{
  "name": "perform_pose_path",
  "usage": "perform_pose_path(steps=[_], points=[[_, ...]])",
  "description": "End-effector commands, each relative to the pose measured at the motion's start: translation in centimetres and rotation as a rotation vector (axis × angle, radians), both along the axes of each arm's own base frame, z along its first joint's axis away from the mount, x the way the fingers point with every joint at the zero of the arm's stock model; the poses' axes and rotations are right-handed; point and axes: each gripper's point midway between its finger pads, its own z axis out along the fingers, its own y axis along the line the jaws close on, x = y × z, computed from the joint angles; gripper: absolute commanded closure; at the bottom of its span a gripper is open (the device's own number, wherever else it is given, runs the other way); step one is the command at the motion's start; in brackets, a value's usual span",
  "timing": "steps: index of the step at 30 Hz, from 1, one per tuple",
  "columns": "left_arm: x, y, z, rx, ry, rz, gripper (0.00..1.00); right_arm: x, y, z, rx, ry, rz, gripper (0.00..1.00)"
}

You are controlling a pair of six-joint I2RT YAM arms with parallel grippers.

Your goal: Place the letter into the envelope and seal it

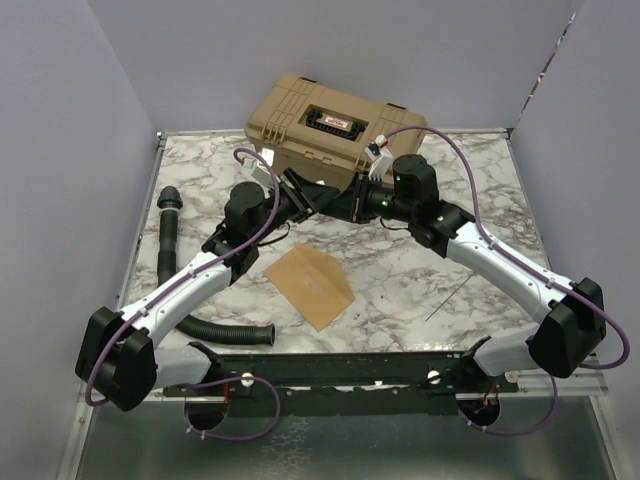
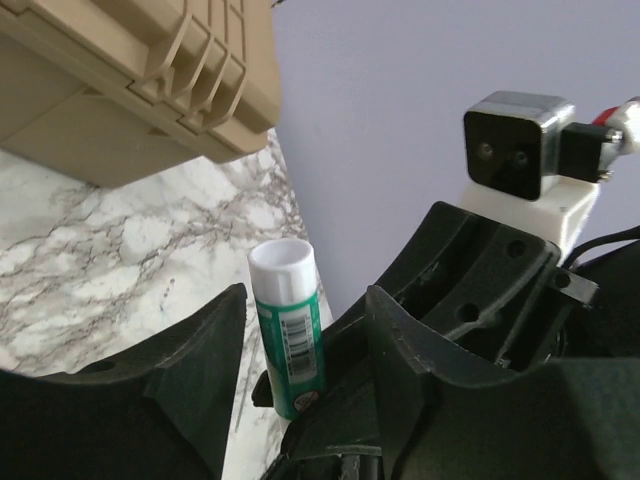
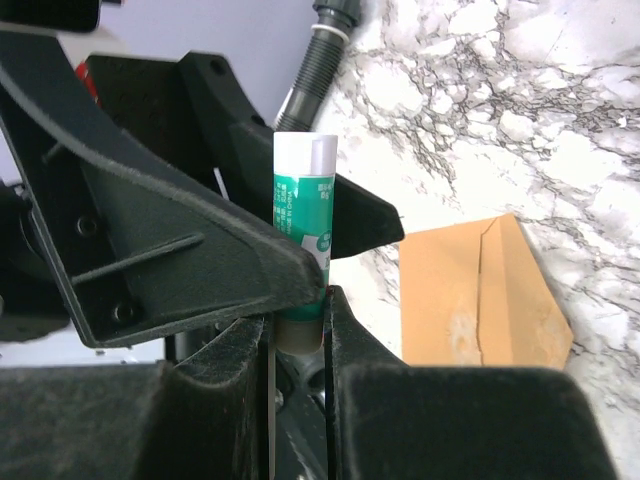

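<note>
The kraft-brown envelope lies flat on the marble table with its flap open; the right wrist view shows it as well. The letter is out of view. Above the table's middle the two grippers meet around a green glue stick with a white cap. My right gripper is shut on the stick's lower end. My left gripper stands open around the stick, with a gap on each side. From above, the left gripper and right gripper face each other in front of the case.
A tan hard case sits at the back of the table, close behind the grippers. A black corrugated hose runs along the left side and curves toward the near edge. Grey walls enclose the table.
</note>
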Motion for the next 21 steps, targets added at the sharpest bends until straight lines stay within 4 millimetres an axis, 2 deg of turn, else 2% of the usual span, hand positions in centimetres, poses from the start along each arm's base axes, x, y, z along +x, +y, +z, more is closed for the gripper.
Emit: perform_pose_path(steps=[1, 5, 8, 10, 13, 14, 17, 21], points=[[-0.6, -0.2, 2.2, -0.039, -0.094, 0.007, 0.57, 1.4, 0.1, 2.5, 0.120, -0.007, -0.091, 1.00], [-0.9, -0.3, 1.8, -0.028, -0.090, -0.008, 0.85, 1.1, 0.3, 2.6, 0.140, -0.005, -0.076, 0.99], [-1.0, 0.0, 1.7, 0.005, -0.111, -0.003, 1.00, 0.9, 0.6, 3.1, 0.142, -0.036, -0.041, 0.98], [-0.9, 0.1, 1.7, 0.035, -0.125, 0.003, 1.00, 0.7, 0.5, 3.3, 0.120, -0.062, -0.019, 0.88], [-1.0, 0.4, 2.1, 0.088, -0.177, -0.001, 1.00, 0.3, -0.1, 3.4, 0.068, -0.112, -0.009, 0.45], [-1.0, 0.5, 2.2, 0.114, -0.201, -0.004, 1.00, 0.1, -0.6, 3.0, 0.034, -0.118, -0.007, 0.36], [-1.7, 0.5, 3.0, 0.192, -0.329, -0.046, 1.00, -0.5, -1.8, 3.4, -0.036, -0.183, 0.009, 0.27], [-3.0, 0.2, 4.3, 0.299, -0.499, -0.135, 1.00, -1.5, -2.9, 5.5, -0.084, -0.286, 0.046, 0.25]])
